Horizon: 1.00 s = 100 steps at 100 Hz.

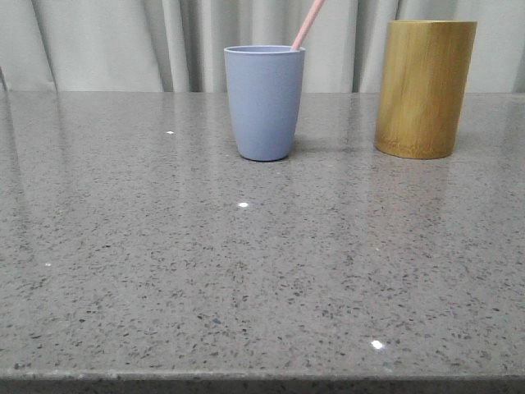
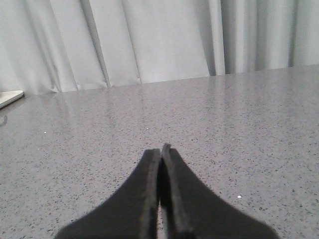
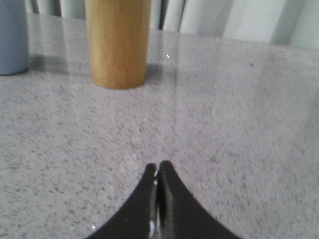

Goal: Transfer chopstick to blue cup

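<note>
Two obstacles stood at the far side of the grey speckled table point(image 1: 246, 271): the blue cup point(image 1: 264, 103) at centre and the bamboo cylinder point(image 1: 424, 88) to its right, apart, with a gap between them. The chopstick point(image 1: 308, 25) leaned out of the cup's mouth toward the right, slanting over that gap. The near half and the whole left side lay open. A curtain point(image 1: 123, 41) closed off the far edge. Both grippers, left point(image 2: 161, 149) and right point(image 3: 158, 167), had jaws pressed together over bare tabletop.

Chopstick point(image 1: 308, 25) upper end beyond the front view's top edge, lower part hidden inside blue cup point(image 1: 264, 102).
</note>
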Motion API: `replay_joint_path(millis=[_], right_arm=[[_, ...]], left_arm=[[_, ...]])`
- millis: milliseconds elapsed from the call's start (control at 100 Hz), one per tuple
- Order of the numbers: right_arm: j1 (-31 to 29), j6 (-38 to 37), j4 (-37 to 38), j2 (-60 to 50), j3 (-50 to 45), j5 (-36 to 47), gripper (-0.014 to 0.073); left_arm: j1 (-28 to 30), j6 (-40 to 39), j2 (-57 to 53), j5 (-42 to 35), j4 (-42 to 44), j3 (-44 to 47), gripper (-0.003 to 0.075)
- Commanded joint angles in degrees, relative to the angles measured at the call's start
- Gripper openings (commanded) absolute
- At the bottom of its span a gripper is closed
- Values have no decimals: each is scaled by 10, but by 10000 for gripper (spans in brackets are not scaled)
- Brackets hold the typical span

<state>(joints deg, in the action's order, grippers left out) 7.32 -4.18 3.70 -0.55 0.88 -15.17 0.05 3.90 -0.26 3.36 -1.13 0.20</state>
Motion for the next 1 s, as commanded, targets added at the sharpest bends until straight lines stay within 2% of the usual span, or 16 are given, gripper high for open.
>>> replay_joint_path(millis=[0, 200, 990], right_arm=[[-24, 6, -15, -10, 2, 61, -67], [-41, 6, -17, -12, -25, 101, -67], [-41, 6, -16, -12, -25, 102, -67]], left_arm=[[2, -7, -19, -43, -1, 4, -19], [2, -7, -19, -43, -1, 4, -19], [2, -7, -19, -43, -1, 4, -19]])
